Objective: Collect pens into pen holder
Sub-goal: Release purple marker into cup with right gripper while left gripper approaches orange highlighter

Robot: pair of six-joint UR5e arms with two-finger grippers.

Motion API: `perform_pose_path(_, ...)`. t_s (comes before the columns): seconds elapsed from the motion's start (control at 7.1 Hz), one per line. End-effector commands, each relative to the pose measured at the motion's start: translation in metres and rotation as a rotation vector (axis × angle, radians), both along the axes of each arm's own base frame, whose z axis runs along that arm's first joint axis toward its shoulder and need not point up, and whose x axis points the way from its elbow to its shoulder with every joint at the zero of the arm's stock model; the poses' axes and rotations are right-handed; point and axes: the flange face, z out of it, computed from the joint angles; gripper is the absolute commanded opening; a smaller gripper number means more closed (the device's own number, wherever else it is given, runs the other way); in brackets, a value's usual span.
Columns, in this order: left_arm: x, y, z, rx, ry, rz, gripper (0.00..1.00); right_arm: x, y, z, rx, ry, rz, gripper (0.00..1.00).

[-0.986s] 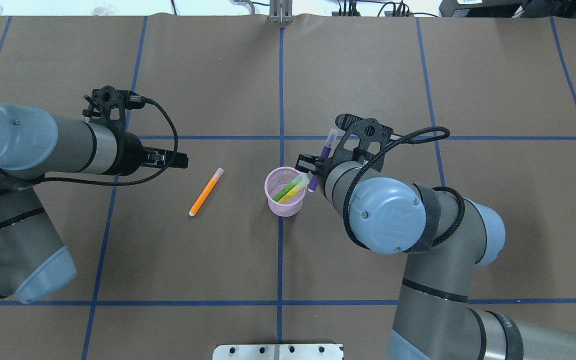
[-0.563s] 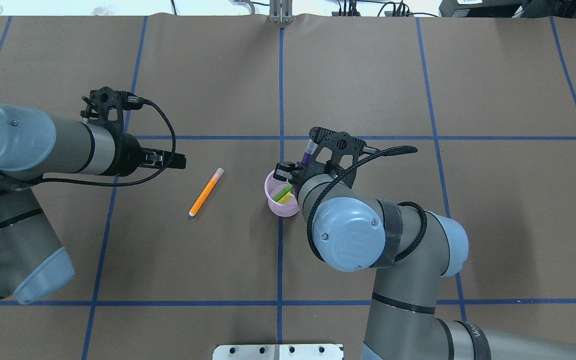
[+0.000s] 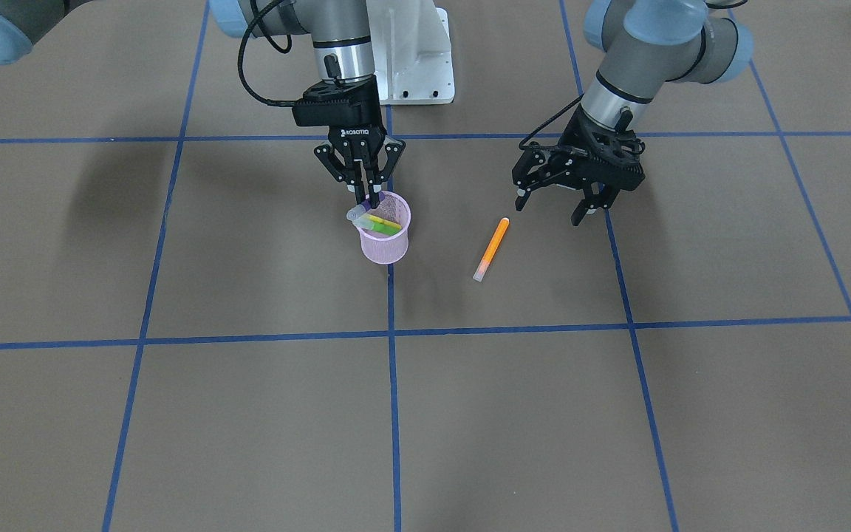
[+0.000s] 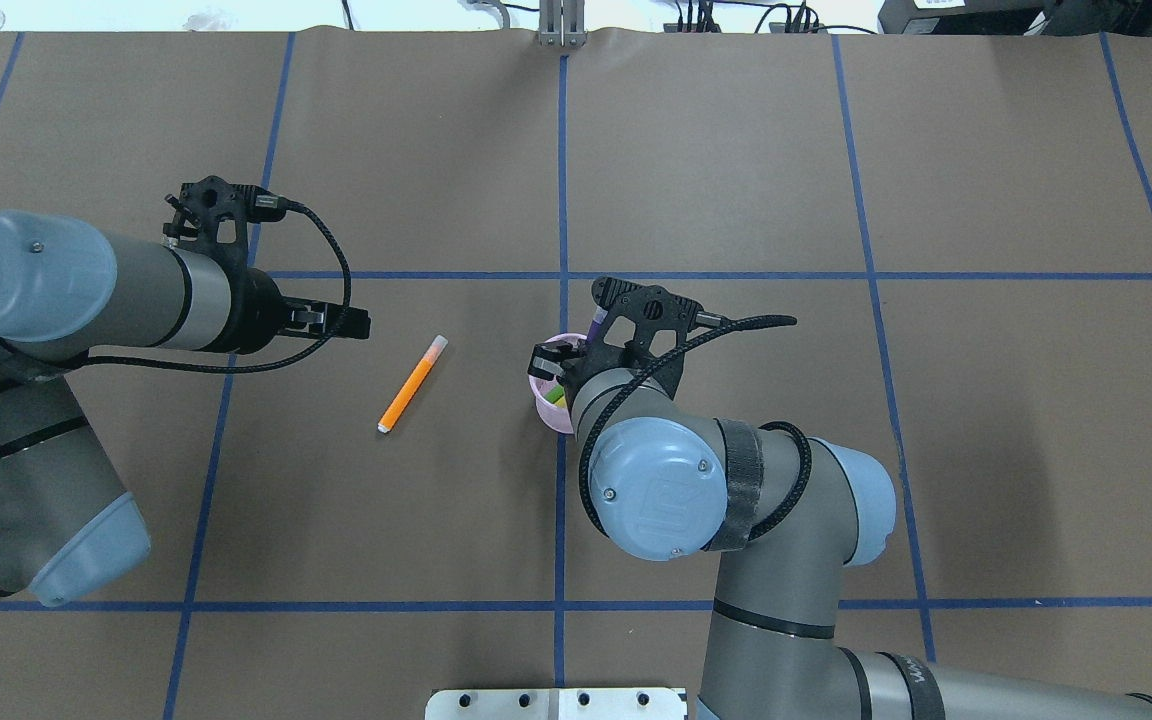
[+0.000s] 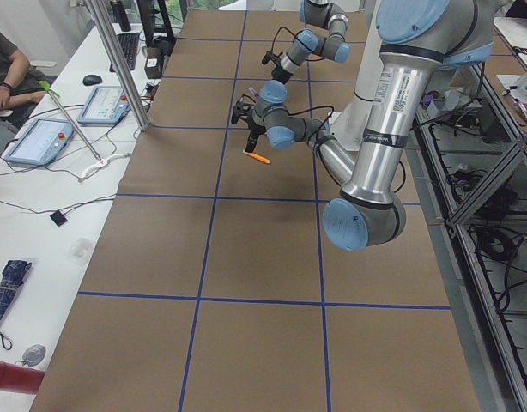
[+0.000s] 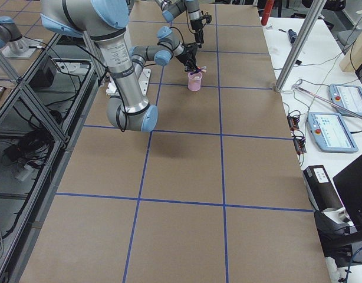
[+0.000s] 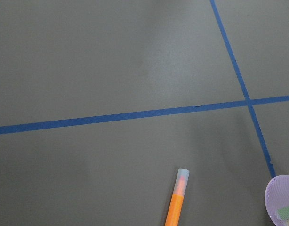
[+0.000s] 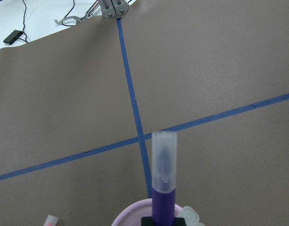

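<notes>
The pink mesh pen holder (image 3: 383, 244) stands near the table's middle and also shows in the overhead view (image 4: 542, 388). A green pen (image 3: 381, 230) and a yellow pen (image 3: 385, 222) lean inside it. My right gripper (image 3: 366, 198) is shut on the purple pen (image 8: 164, 197) and holds it tilted over the holder's mouth, pale cap up. The orange pen (image 4: 412, 384) lies flat on the table to the holder's left, seen also in the front view (image 3: 493, 247). My left gripper (image 3: 548, 211) is open and empty, hovering just beyond the orange pen's orange end.
Brown paper with blue tape lines (image 4: 562, 180) covers the table. A metal mounting plate (image 4: 556, 703) sits at the near edge. The right arm's elbow (image 4: 661, 488) hangs over the table beside the holder and hides much of it from above.
My right gripper has carried the purple pen leftward from beside the holder to over its mouth. The left arm and the orange pen have stayed put.
</notes>
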Motion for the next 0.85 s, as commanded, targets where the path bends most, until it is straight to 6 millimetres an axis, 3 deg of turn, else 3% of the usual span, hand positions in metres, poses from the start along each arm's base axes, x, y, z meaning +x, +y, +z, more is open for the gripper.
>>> perform_pose_path(0.0,0.013,-0.003,0.0,-0.007,-0.011,0.007,0.99,0.001,0.002,-0.002,0.003,-0.005,-0.005,1.0)
perform_pose_path(0.28,0.032,-0.018,0.002,-0.003,-0.049,0.027,0.97,0.016,0.002,-0.012,0.016,-0.03,-0.015,1.0)
perform_pose_path(0.42,0.042,-0.025,-0.013,0.006,-0.137,0.069,0.97,0.035,-0.009,-0.018,0.01,-0.05,-0.03,1.0)
perform_pose_path(0.56,0.056,-0.032,-0.048,-0.023,-0.228,0.138,0.97,0.073,-0.027,-0.017,0.0,-0.064,-0.088,1.0)
perform_pose_path(0.7,0.061,-0.032,-0.065,-0.024,-0.267,0.202,0.94,0.107,-0.041,-0.002,-0.046,-0.075,-0.144,1.0)
